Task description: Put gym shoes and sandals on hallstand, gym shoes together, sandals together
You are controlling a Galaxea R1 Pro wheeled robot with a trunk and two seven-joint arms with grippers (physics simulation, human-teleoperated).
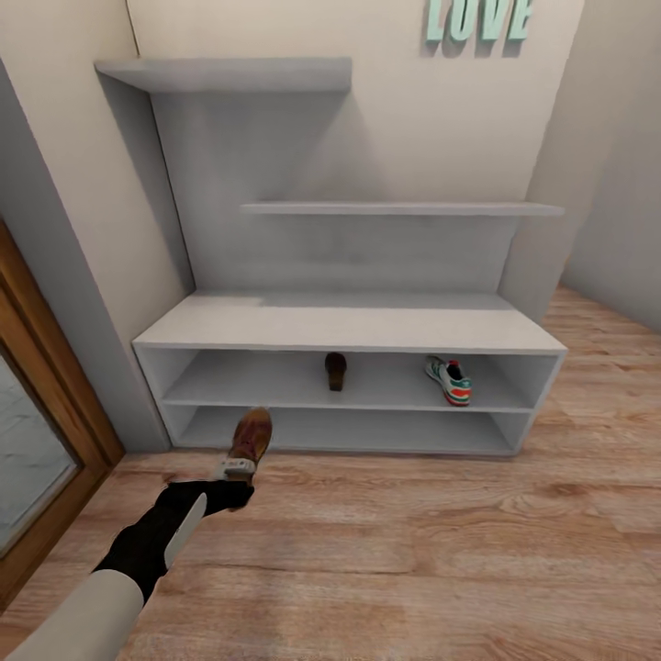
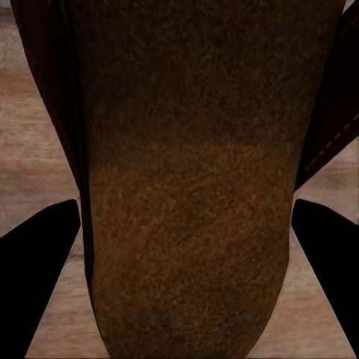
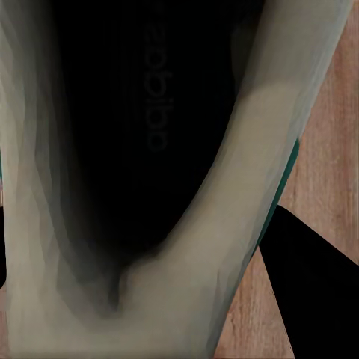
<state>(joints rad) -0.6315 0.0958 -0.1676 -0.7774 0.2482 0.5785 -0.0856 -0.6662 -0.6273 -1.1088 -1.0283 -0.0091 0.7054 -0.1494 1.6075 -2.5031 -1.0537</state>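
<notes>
Standing against the far wall, the pale grey hallstand (image 1: 349, 321) has a wide low bench, 2 open shelf compartments below and 2 floating shelves above; teal letters (image 1: 477, 18) reading LOVE hang on the wall. At far left, a wood-framed door (image 1: 37, 441) borders the wood-plank corridor floor (image 1: 413, 551). The left claw (image 1: 240, 466) reaches forward over the floor, closed on a brown sandal (image 1: 251, 436) just in front of the lowest compartment; in the left wrist view its dark fingers (image 2: 37, 254) flank the sandal's tan footbed (image 2: 187, 224). On the upper compartment's shelf, a second sandal (image 1: 336, 370) sits near the middle, and 1 gym shoe (image 1: 448, 379) lies well apart to its right. The right wrist view shows the right claw gripping the other gym shoe (image 3: 224, 224), its dark opening close to the camera.
</notes>
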